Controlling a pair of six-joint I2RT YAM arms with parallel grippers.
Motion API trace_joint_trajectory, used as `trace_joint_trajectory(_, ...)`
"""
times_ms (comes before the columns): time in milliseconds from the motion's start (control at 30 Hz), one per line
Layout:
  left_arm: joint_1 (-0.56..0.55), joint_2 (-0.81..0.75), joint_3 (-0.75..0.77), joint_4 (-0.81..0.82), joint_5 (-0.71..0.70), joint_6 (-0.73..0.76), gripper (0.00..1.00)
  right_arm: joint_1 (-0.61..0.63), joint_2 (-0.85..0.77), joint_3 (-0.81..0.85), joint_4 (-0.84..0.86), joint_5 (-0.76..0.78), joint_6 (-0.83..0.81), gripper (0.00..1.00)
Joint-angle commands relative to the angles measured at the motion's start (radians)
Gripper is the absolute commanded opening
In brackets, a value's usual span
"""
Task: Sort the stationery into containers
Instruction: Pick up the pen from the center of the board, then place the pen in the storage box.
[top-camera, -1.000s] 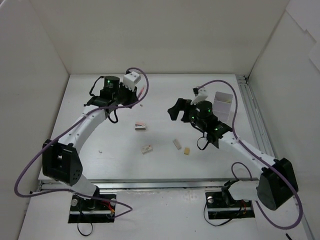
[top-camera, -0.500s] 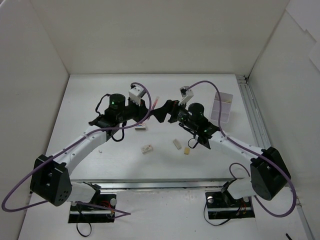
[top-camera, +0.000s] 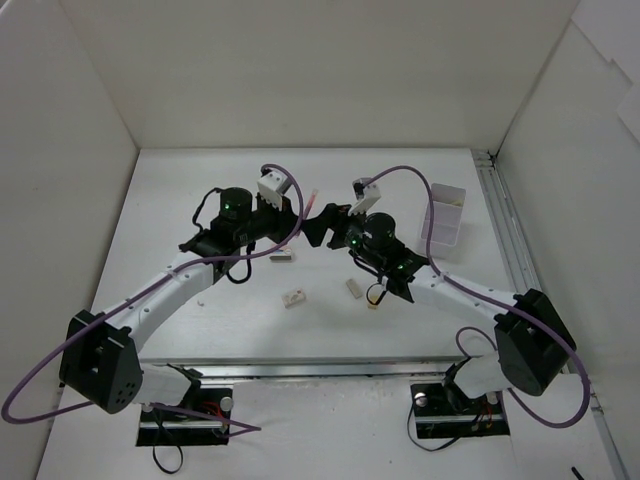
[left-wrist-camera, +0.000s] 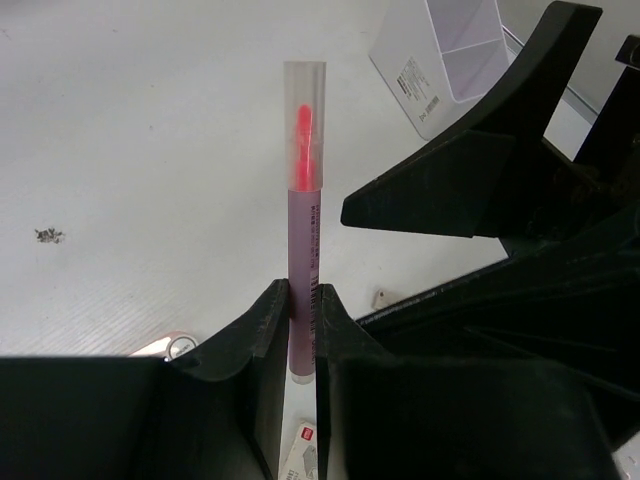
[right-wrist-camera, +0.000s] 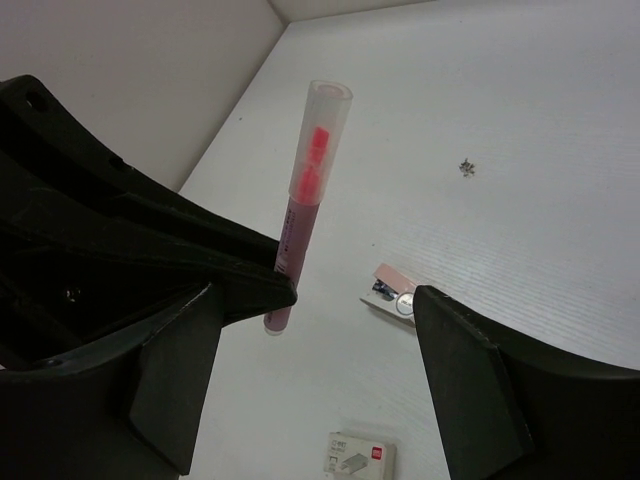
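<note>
The table (top-camera: 170, 200) carries all items but the pen, and the bin (top-camera: 443, 213) serves as the reference for every position below. The bin stands upright at the right of the table, and in the left wrist view (left-wrist-camera: 450, 60) its inner dividers are visible. The left arm (top-camera: 170, 285) and right arm (top-camera: 460, 290) both reach to a meeting point left of the bin, well apart from it. The left gripper (top-camera: 295, 212) is pressed together on the pen (top-camera: 312, 199), pinching it low on the barrel. In the left wrist view the fingertips (left-wrist-camera: 278, 300) clamp the pen (left-wrist-camera: 303, 230) near its lower end, and its clear-capped end points away from the camera. The right gripper (top-camera: 322, 222) sits between the left gripper and the bin. Its jaws are spread wide. In the right wrist view the pen (right-wrist-camera: 305, 200) stands in the gap of the right gripper (right-wrist-camera: 318, 300), closer to one finger, with no contact visible. Four small items lie left of the bin and closer to the arm bases. One is white with a red label and one has a pink top, the farther left of the four. Two are beige (top-camera: 353, 288) (top-camera: 373, 300), closer to the bin and near each other.
</note>
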Motion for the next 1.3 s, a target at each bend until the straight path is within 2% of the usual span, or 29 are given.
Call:
trace_joint_trajectory(0,-0.020,-0.053,0.027,0.066,0.021,-0.007,0.00,-0.004,-0.046,0.031,0.108,0.087,-0.015,0.72)
trace_joint_trajectory(100,-0.040,-0.053,0.027,0.062,0.005,-0.007,0.00,-0.002,-0.031,0.055,0.110,0.072,-0.018,0.68)
trace_joint_trajectory(400,-0.072,-0.042,0.044,0.041,-0.026,-0.001,0.00,-0.002,0.012,0.121,0.128,0.055,-0.015,0.68)
trace_joint_trajectory(633,-0.091,-0.044,0.045,0.047,-0.020,0.004,0.00,-0.002,0.044,0.155,0.136,0.044,-0.006,0.56)
trace_joint_trajectory(867,-0.091,-0.056,0.039,0.044,-0.034,0.007,0.00,-0.002,0.059,0.155,0.134,0.038,0.014,0.32)
trace_joint_trajectory(1033,-0.091,-0.064,0.032,0.047,-0.049,0.006,0.00,-0.002,0.044,0.132,0.136,0.062,0.013,0.19)
trace_joint_trajectory(1167,-0.091,-0.064,0.032,0.044,-0.054,0.004,0.00,-0.002,0.032,0.129,0.134,0.074,0.000,0.00)
trace_joint_trajectory(1267,-0.091,-0.061,0.035,0.035,-0.054,0.001,0.03,-0.002,0.027,0.131,0.134,0.078,-0.032,0.00)
